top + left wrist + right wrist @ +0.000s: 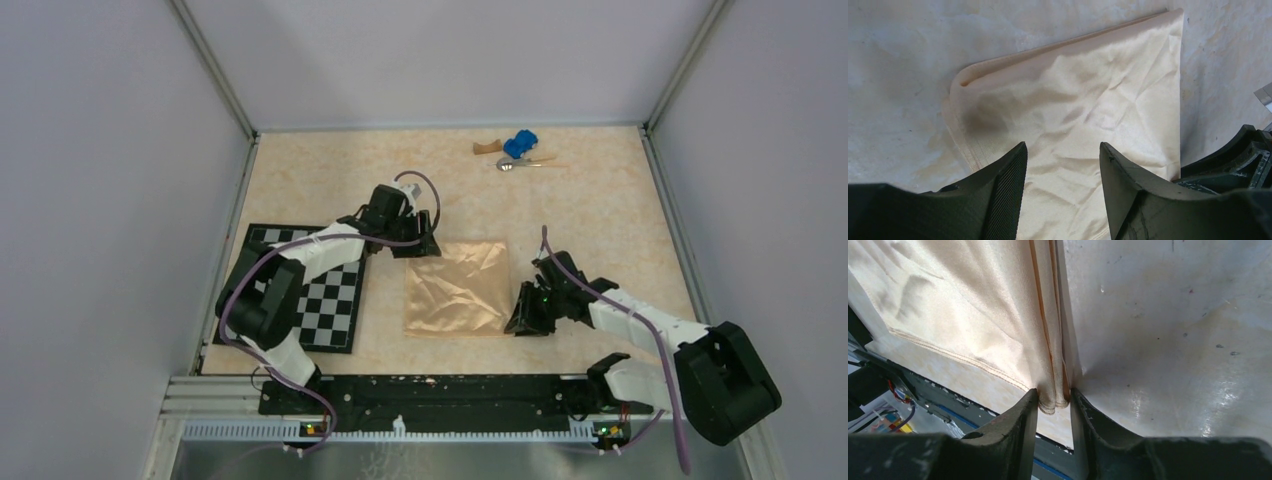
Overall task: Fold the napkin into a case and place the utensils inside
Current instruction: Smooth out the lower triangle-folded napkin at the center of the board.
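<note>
Well, you are mid-fold: your right gripper [1054, 399] is closing on the napkin [457, 288] at its near right corner, your left gripper [1063, 150] hangs open over the far left corner, and the nearly square cloth, lying between them with no clear long axis, next needs folding into a narrower strip.

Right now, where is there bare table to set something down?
Bare: far-left corner beyond the mat; right side between napkin and wall. Crowded: far edge by car, block, spoon; napkin corners, at left gripper and right gripper.
</note>
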`<state>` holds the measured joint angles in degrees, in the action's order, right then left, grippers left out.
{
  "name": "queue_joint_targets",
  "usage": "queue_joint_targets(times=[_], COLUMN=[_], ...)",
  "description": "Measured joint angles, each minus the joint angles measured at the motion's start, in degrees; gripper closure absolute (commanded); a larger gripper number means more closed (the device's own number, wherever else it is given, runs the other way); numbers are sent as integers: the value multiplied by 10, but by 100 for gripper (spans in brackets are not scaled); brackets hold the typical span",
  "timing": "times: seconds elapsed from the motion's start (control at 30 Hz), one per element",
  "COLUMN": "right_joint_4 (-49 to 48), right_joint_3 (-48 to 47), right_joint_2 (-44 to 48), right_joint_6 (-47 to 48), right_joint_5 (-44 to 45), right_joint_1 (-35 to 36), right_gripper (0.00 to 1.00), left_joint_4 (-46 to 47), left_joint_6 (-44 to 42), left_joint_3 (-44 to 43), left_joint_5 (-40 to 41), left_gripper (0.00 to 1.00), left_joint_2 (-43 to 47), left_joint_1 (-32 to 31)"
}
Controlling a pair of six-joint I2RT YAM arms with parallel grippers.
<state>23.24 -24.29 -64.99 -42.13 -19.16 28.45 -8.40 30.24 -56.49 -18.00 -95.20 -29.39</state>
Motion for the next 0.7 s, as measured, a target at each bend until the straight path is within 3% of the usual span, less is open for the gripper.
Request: queue_joint_targets(times=[0.2, 0.33, 0.7], right_joint_4=[0, 2, 21], right_joint_3=[3, 3, -22], right_joint_2=[-5, -12, -44], right_joint_6=[0, -1, -32], right_joint_5=[-3, 0, 25], right_joint_1=[0, 0, -3], right_gripper=[84, 100, 100], left_joint_4=[13, 16, 29], left_joint_6=[-6, -11, -21], left_joint_3=[-14, -24, -36], left_joint_5=[-2, -2, -7], left_gripper=[41, 41, 42], left_joint_2=[-42, -64, -91], left_joint_1=[15, 23, 31])
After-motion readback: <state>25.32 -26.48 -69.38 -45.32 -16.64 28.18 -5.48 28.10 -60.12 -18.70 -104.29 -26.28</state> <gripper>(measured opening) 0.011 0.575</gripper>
